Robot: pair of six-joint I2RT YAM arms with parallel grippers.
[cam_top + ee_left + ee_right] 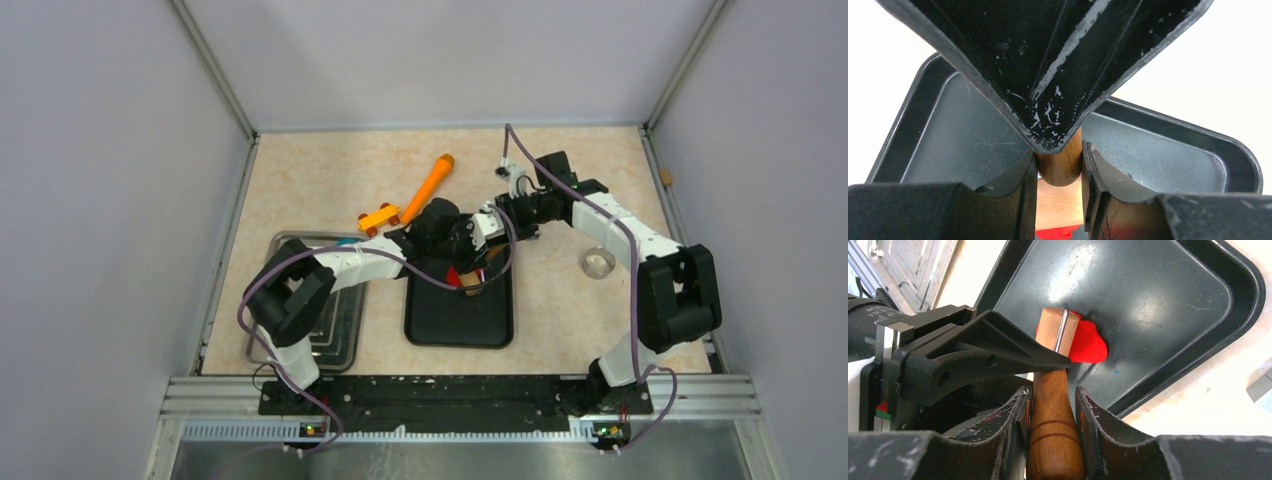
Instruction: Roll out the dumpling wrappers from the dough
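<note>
The dough is a flat bright red sheet on the black tray; it also shows in the top view. A wooden roller lies with its pale drum on the dough's edge. My right gripper is shut on the roller's dark wooden handle. My left gripper is shut on the same handle, closer to the drum, with the dough just below. In the top view both grippers, left and right, meet over the tray's far end.
A metal tray lies left of the black tray. An orange toy microphone and a yellow toy car lie behind. A clear cup stands to the right.
</note>
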